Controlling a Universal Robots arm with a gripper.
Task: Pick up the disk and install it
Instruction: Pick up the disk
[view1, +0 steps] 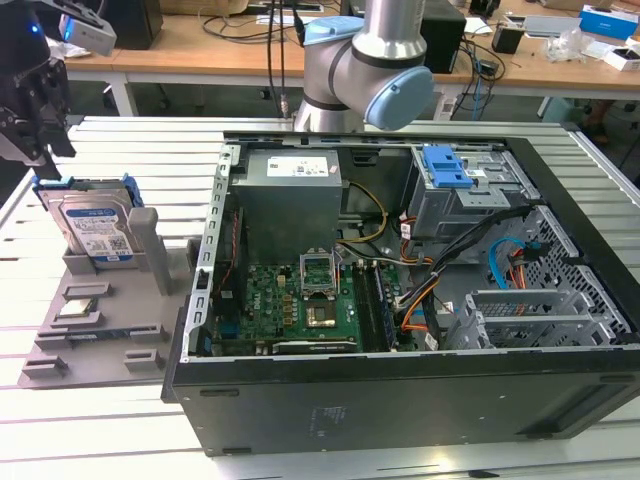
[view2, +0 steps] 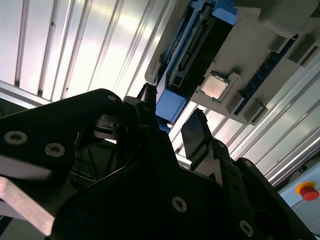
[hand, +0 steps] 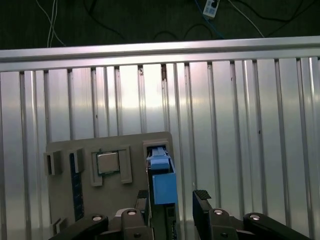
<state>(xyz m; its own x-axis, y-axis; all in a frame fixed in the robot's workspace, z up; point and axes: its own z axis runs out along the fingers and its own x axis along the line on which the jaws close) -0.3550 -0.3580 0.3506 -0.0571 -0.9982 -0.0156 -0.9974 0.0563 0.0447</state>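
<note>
Wide-open claw (hand: 172, 194) straddles disk (view1: 95, 225) standing upright in grey holder (view1: 110, 320). Risk: disk sits off-centre between fingers (hand: 202, 196); closing could skew it, jamming in holder.

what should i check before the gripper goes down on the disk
1. Gripper open: ok, fingers apart in both wrist views.
2. Disk upright in the grey holder: ok.
3. Disk between the fingers: ok, though its blue frame sits nearer one finger in the first wrist view.
4. Fingers around the disk: not ok, the gripper hangs above it, apart, in the exterior view.
5. Chip clear of the fingers: ok, it lies beside the disk's slot.
6. Drive cage in the computer case free for the disk: cannot tell.
</note>
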